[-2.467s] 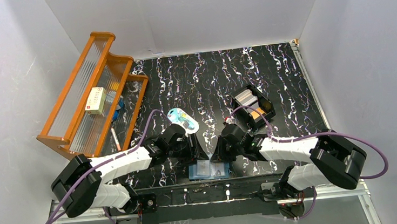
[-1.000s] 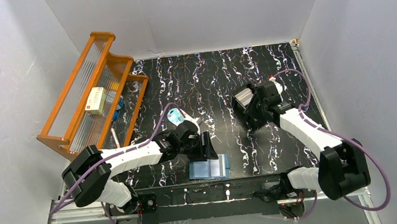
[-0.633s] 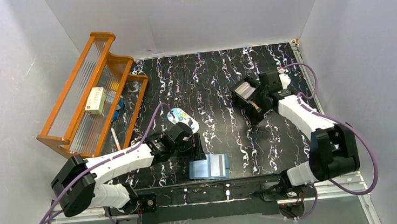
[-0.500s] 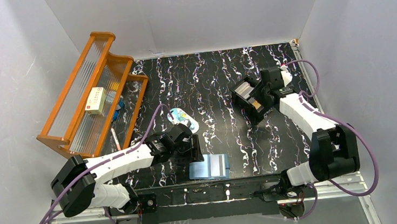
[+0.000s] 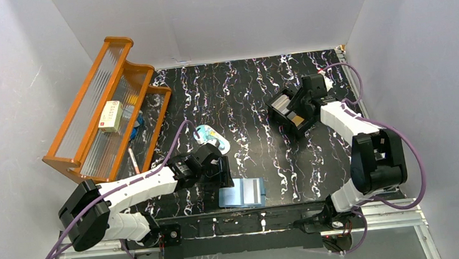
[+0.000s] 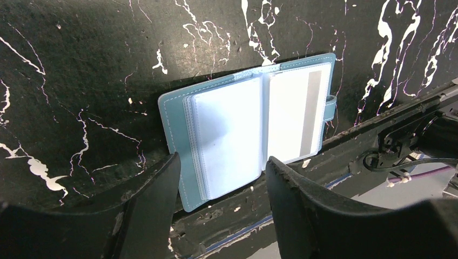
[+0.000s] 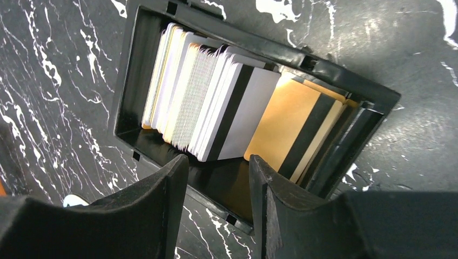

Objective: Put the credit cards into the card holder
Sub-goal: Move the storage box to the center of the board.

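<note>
Card holder, as we saw from above, lay open and flat at the near edge of the table, long axis left to right, in the same spot as before. The left gripper hung spread just beside its left end. The right gripper had swung away from the holder to the black box.

From the left wrist, we saw the holder's spine running away from us, with the clasp tab on the right.

From the right wrist, we saw parted, empty jaws above the credit cards leaning on edge in the box, pale ones left and orange ones right.
</note>
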Available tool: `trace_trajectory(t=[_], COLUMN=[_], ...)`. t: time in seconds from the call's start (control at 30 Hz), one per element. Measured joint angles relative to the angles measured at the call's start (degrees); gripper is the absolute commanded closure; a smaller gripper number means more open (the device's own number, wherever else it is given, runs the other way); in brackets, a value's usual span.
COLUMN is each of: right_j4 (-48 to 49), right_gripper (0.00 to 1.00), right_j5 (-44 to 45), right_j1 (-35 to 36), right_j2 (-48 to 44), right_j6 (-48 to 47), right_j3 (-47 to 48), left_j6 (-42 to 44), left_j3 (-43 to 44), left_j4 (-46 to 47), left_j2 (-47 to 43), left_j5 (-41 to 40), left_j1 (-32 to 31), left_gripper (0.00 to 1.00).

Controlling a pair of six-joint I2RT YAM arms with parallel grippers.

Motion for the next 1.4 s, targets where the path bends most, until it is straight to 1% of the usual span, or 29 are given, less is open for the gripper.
trace_trajectory(t=[0.43,0.7,0.93,1.13,1.4], right_j4=[3.19,2.64,1.75,-0.94,-6.1], right_gripper=[0.51,0.53,0.53,0.53,0.47], right_j5=[-5.84,-7.76,-7.3,-5.11,-3.5], right_j1=[-0.02,0.44,1.18,1.25,1.33], right_j2=[0.79,-5.11,-9.6,-10.93,-14.97], right_j6=[0.98,4.17,4.81,4.74,5.92], right_j3=[-5.84,-12.76,-15.98,-16.61,-16.46], left_j6=[-0.42,-0.42,-0.44,-0.44,-0.66], left_j3=[-0.02,-0.02,-0.04,-0.35,-0.63], left_j4=[0.09,0.48,0.52,0.5,0.5], left_j2=[0.0,0.17,0.17,0.15,-0.55], left_j5=[0.02,0.07,0.07,0.07,0.04], left_j1=[0.04,0.04,0.04,0.04,0.04], left_gripper=[0.42,0.42,0.42,0.42,0.42])
